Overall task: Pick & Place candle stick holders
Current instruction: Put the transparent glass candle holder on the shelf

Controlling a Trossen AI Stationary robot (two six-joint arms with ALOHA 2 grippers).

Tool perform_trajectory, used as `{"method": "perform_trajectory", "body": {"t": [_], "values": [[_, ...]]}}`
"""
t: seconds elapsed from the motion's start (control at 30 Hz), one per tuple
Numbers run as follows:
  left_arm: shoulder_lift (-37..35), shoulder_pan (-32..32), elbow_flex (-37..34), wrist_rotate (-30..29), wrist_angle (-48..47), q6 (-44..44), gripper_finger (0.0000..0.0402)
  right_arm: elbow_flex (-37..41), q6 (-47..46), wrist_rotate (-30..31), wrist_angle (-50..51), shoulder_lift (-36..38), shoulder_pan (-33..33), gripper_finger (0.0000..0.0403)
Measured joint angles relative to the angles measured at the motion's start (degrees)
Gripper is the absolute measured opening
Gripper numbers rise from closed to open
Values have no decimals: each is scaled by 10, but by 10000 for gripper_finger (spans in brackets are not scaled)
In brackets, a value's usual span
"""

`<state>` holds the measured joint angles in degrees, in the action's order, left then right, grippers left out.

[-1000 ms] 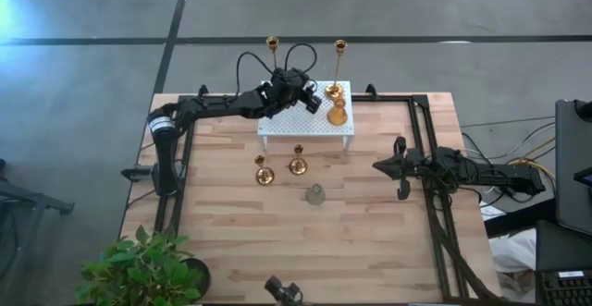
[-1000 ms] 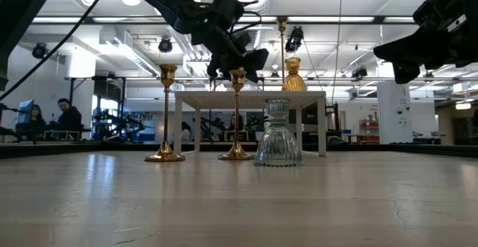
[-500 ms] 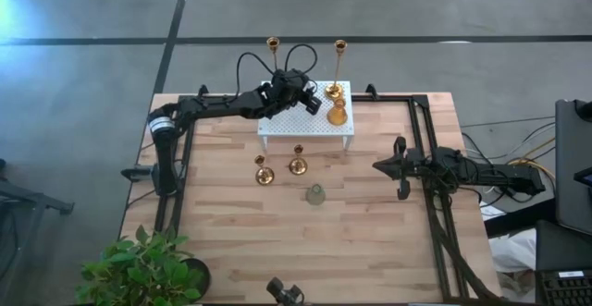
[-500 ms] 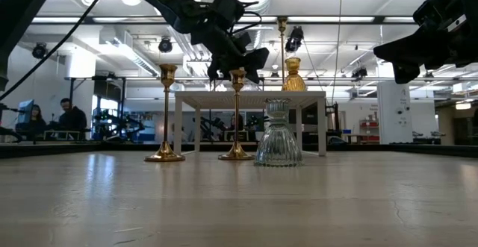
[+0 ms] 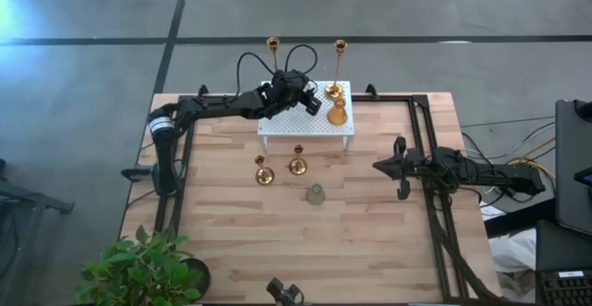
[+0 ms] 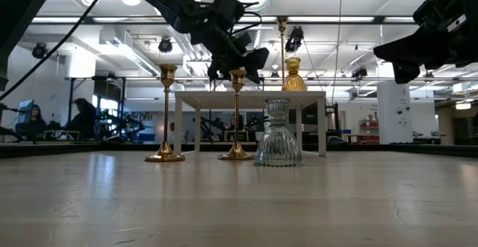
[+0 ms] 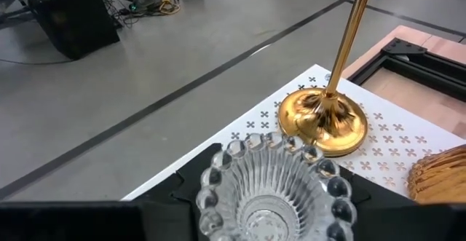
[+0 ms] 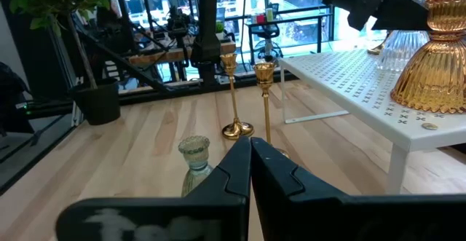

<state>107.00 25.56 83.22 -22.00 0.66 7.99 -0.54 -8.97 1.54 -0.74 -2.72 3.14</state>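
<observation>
Sitting between left jaws [image 7: 273,230], clear glass holder [image 7: 273,194], on white stand [image 7: 378,135]

The wooden bench [image 5: 240,241] carries a white perforated stand [image 5: 305,121] directly beneath the left end effector [image 5: 310,103]. In front of that stand, two short brass holders [image 5: 297,163] and a grey-green glass holder [image 5: 316,194] stand on the boards. A potted plant [image 5: 139,271] sits at the near corner, well apart from it.

Clear glass holder [image 7: 273,197]: upright, between the left hand [image 7: 269,212] fingers.
Tall brass stick [image 7: 329,110]: just ahead.
Amber holder [image 7: 439,179]: beside it.
Short brass pair [image 5: 280,167], grey-green holder [image 5: 316,194]: upright, well apart.
</observation>
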Motion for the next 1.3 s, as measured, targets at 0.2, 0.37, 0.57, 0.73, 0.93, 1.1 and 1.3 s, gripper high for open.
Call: {"method": "perform_trajectory", "body": {"t": [0.2, 0.37, 0.57, 0.73, 0.93, 1.1, 1.3], "values": [[0, 0, 0, 0, 2, -1, 171, 0, 0, 0, 0, 0, 0, 8], [0, 0, 0, 0, 7, -4, 173, 0, 0, 0, 0, 0, 0, 8], [0, 0, 0, 3, 13, -4, 174, 0, 0, 0, 0, 0, 0, 8], [0, 0, 0, 12, 13, -1, 174, 0, 0, 0, 0, 0, 0, 8], [0, -1, 0, 14, 8, 6, 175, 0, 0, 0, 0, 0, 0, 8], [-2, -1, 0, 14, 5, 6, 175, 0, 0, 0, 0, 0, 0, 8], [-2, -1, 0, 27, 4, 6, 187, 0, 0, 0, 0, 0, 0, 8]]}}
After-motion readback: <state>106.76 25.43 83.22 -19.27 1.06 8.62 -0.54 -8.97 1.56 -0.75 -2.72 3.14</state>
